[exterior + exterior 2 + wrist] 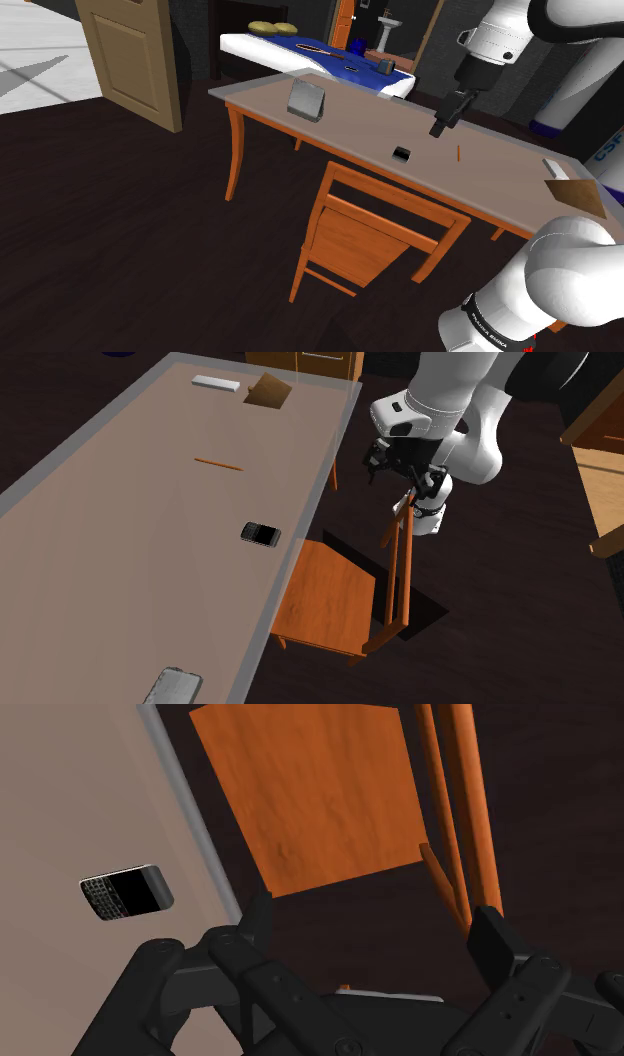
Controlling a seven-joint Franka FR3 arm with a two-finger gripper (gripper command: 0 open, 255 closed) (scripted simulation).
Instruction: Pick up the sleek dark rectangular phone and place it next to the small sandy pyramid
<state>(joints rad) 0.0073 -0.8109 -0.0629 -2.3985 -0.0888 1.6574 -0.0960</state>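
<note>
Table top (120, 502) smooth matt beige-grey, paler grey edge band; its legs orange-brown wood, satin. Chair (310, 794) same orange wood, faint grain on the seat, slight sheen. Phone (125, 892) glossy black face, silvery rim, fine keypad at one end. Gripper (375, 919) matt black, plastic-looking, smooth. Arm (575, 265) smooth white shell, soft gloss. Floor (120, 230) dark wood planks, low sheen. Door (130, 50) light panelled wood, matt. Pyramid (268, 390) flat matt sandy-brown, material unclear.

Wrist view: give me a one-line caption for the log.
Open gripper over the orange chair seat; dark phone lies unheld on the table nearby.
</note>
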